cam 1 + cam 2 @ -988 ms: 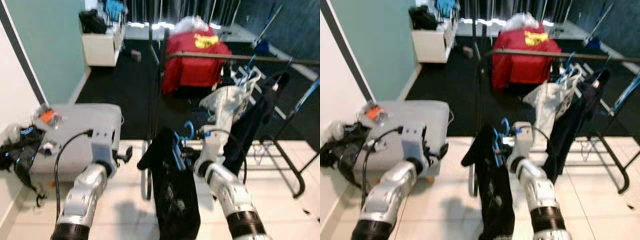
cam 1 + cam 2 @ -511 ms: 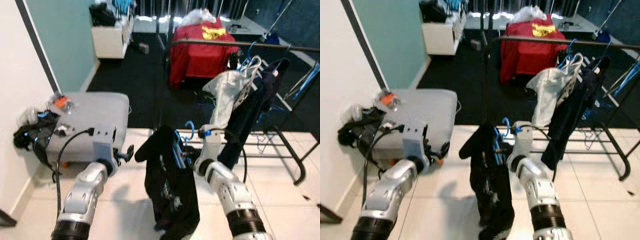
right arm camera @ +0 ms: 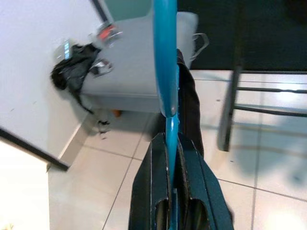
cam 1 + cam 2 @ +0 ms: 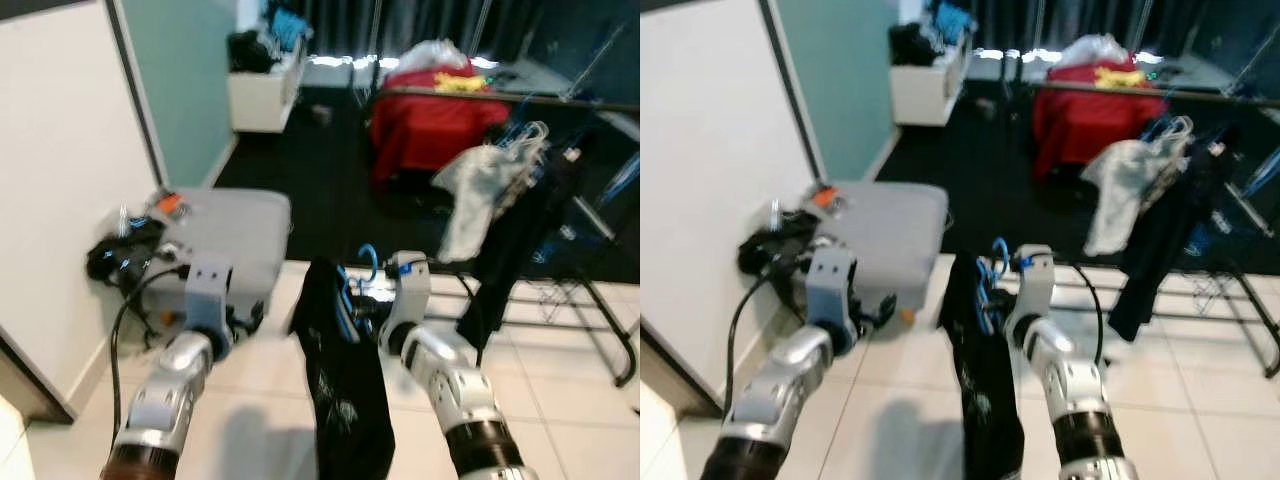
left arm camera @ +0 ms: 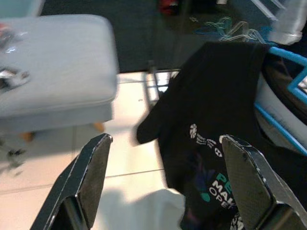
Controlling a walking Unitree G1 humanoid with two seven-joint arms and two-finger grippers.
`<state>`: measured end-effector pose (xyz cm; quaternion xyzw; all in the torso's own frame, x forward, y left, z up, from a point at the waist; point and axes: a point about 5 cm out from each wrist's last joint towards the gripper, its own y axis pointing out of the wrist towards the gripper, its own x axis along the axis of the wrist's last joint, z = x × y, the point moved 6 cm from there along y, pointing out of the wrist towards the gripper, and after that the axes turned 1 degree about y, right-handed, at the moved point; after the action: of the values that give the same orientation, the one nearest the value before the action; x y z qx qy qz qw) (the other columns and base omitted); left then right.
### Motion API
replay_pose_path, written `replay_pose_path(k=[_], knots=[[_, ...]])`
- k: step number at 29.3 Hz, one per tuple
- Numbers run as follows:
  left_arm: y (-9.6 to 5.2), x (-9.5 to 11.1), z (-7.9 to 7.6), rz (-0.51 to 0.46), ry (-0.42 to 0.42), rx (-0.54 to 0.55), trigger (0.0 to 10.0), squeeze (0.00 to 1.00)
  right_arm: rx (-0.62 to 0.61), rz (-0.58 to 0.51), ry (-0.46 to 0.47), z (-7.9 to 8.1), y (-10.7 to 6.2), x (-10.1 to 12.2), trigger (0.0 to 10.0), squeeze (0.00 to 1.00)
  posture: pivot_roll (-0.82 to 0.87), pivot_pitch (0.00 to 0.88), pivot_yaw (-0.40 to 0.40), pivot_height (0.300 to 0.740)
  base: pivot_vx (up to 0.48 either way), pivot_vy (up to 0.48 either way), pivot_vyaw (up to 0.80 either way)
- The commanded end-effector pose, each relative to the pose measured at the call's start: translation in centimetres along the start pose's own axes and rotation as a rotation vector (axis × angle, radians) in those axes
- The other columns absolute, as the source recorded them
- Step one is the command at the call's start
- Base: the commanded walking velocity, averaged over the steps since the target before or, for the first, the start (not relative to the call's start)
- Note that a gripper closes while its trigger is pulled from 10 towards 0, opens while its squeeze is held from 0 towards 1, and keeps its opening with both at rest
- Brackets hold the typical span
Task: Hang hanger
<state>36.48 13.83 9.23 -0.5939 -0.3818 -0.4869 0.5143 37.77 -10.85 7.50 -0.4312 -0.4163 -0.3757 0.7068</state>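
Observation:
A blue hanger (image 4: 354, 285) carries a black printed T-shirt (image 4: 343, 385) that hangs low over the tiled floor between my arms. My right gripper (image 3: 168, 158) is shut on the blue hanger's (image 3: 165, 72) neck, its fingers (image 3: 196, 187) pressed on either side. My left gripper (image 5: 165, 187) is open and faces the black T-shirt (image 5: 216, 124) from its left, apart from it. The clothes rail (image 4: 500, 97) runs across the back right, with a white garment (image 4: 478, 192) and a dark garment (image 4: 515, 235) hung on it.
A grey ottoman (image 4: 225, 235) stands to the left, with a black bag (image 4: 120, 258) and small items against the white wall (image 4: 60, 160). A red cloth (image 4: 435, 120) covers something behind the rail. The rack's base bars (image 4: 590, 300) lie on the floor at right.
The whole view has shifted rightward and back, so the wall takes more of the left side and the rail sits farther off. My right gripper still holds the hanger; the left stays open.

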Motion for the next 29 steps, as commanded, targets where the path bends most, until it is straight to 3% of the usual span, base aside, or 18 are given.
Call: replay_pose_path(k=[1, 19, 26, 29], knots=[[0.0, -0.4, 0.0, 0.015, 0.018, -0.012, 10.0, 0.00, 0.007, -0.006, -0.001, 0.1, 0.0, 0.0, 10.0, 0.00, -0.05, 0.000, -0.032, 0.740, 0.000, 0.000, 0.00], [0.1, -0.5, -0.2, 0.015, 0.033, -0.016, 10.0, 0.00, 0.004, 0.010, -0.011, -0.1, -0.3, -0.5, 10.0, 0.00, -0.06, 0.000, -0.024, 0.740, 0.000, 0.000, 0.00], [0.4, -0.3, 0.5, 0.016, 0.063, 0.035, 10.0, 0.00, -0.042, -0.106, -0.048, -1.6, -0.5, 2.6, 10.0, 0.00, -0.06, 0.000, -0.020, 0.740, 0.000, 0.000, 0.00], [0.5, -0.1, 0.8, 0.007, 0.032, 0.054, 10.0, 0.00, -0.058, -0.124, -0.058, -2.3, -0.6, 3.4, 10.0, 0.00, -0.07, 0.000, -0.020, 0.740, 0.000, -0.480, 0.00]])
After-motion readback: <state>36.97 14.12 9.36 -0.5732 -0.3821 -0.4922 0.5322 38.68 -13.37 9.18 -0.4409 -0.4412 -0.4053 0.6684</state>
